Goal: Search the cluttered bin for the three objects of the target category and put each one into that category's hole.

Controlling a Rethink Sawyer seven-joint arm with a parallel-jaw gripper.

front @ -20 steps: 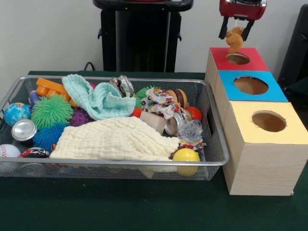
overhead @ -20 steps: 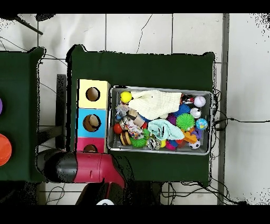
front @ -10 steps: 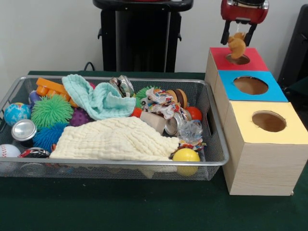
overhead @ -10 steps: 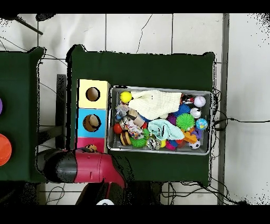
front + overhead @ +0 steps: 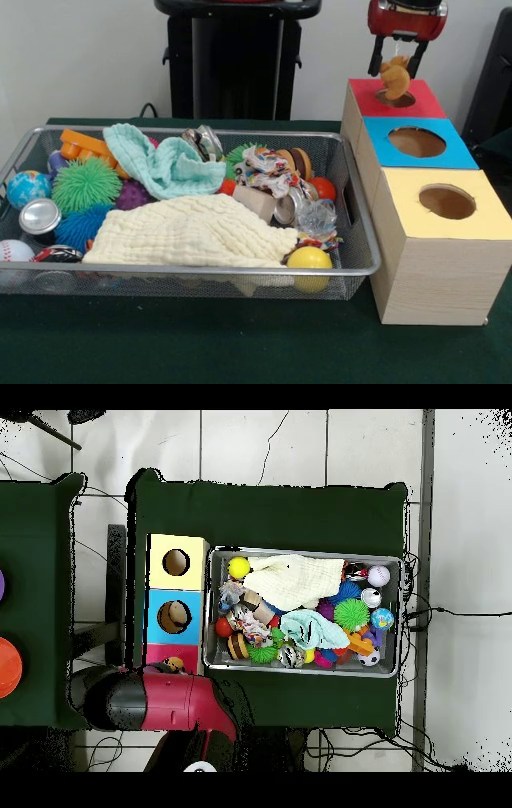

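Note:
My gripper (image 5: 396, 70) hangs at the top right of the front view, shut on the brown teddy bear (image 5: 394, 78), which dangles just above the round hole (image 5: 395, 98) in the red-topped box (image 5: 424, 104). In the overhead view the bear (image 5: 175, 664) peeks out beside my red arm, which covers most of the red box. The wire mesh bin (image 5: 200, 272) is full of clutter. A tan and brown layered toy burger lies at its far right. The duck is hidden.
The blue-topped box (image 5: 418, 142) and the yellow-topped box (image 5: 445, 204) stand in a row in front of the red one. In the bin lie a cream cloth (image 5: 192, 232), a teal cloth (image 5: 164, 164), spiky balls (image 5: 84, 186), cans (image 5: 40, 216), a yellow ball (image 5: 310, 258).
The gripper has come down a little with the teddy bear, bringing it closer over the red box's hole. The bin's contents have not moved.

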